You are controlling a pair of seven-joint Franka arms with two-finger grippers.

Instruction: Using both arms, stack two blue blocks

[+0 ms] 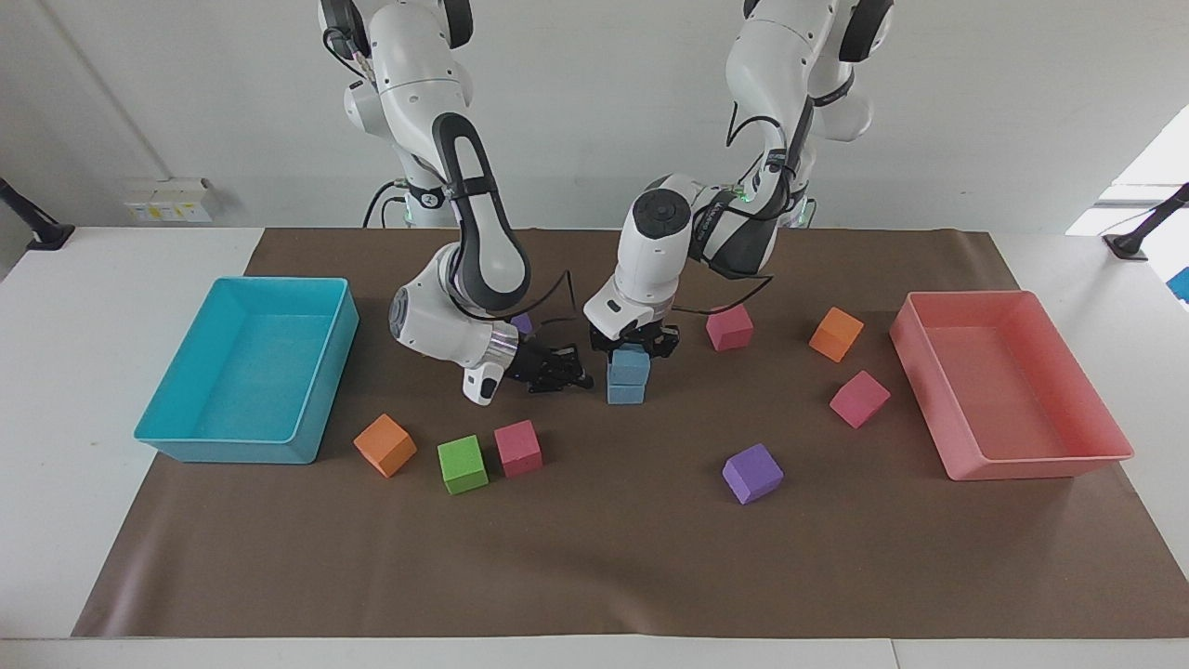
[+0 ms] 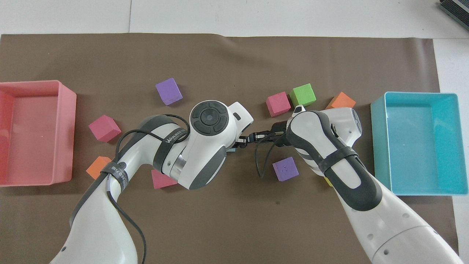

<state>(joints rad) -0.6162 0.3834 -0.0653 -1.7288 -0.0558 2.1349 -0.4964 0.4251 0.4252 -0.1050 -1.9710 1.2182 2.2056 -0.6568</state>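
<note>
lying nearest the robots on the brown mat (image 1: 594, 576) were a purple cube (image 1: 522, 322), partly hidden by the right arm, and, toward the left arm's end, a pink cube (image 1: 729, 327) and an orange cube (image 1: 836, 334).

a little farther out, at mid-table, the two blue blocks stood stacked: the upper blue block (image 1: 629, 365) sat squarely on the lower blue block (image 1: 626, 392), which rested on the mat. the left gripper (image 1: 632, 342) came down from above and was closed on the upper blue block, its fingers at the block's top. the right gripper (image 1: 568, 373) lay low and sideways just beside the stack, toward the right arm's end, pinched closed and holding nothing.

a second pink cube (image 1: 859, 399) lay near the pink tray (image 1: 985, 297) at the left arm's end. a turquoise tray (image 1: 279, 283) sat at the right arm's end.

farthest from the robots were a second orange cube (image 1: 385, 445), a green cube (image 1: 462, 464) touching a third pink cube (image 1: 517, 448), and well apart from them a second purple cube (image 1: 752, 473).
</note>
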